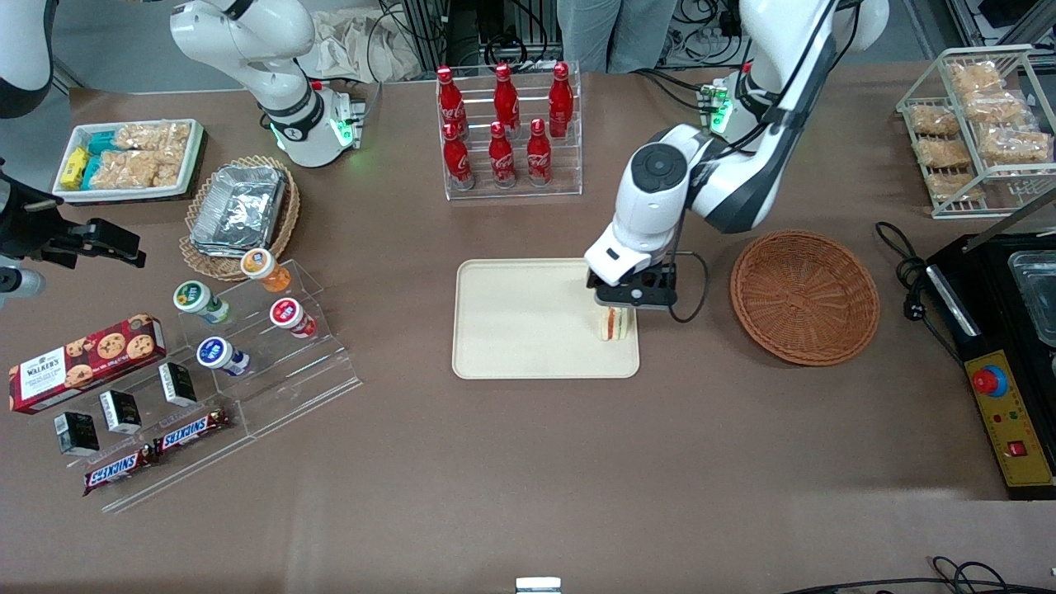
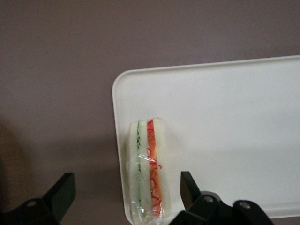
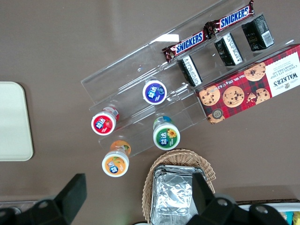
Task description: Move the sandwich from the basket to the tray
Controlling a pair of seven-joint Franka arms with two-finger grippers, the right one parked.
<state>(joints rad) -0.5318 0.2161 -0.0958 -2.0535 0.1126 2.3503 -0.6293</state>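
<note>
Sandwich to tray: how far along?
Nearly done. The basket is empty and the sandwich stands on its edge on the tray, close to the rim on the basket's side. In hand: the gripper is well above it, fingers open, not touching. Left: lift the arm away, provided the sandwich stays put.

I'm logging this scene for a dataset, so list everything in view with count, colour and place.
sandwich: one, white, on tray edge nearest basket
tray: one, cream, table centre
basket: one, reddish-brown, beside tray, holds nothing
cola bottles: six, red, clear rack
foil containers: silver, tan wicker basket
yogurt cups: four, acrylic stand
Snickers bars: two, stand front
cookie box: one, red
gripper: open, well above sandwich
</note>
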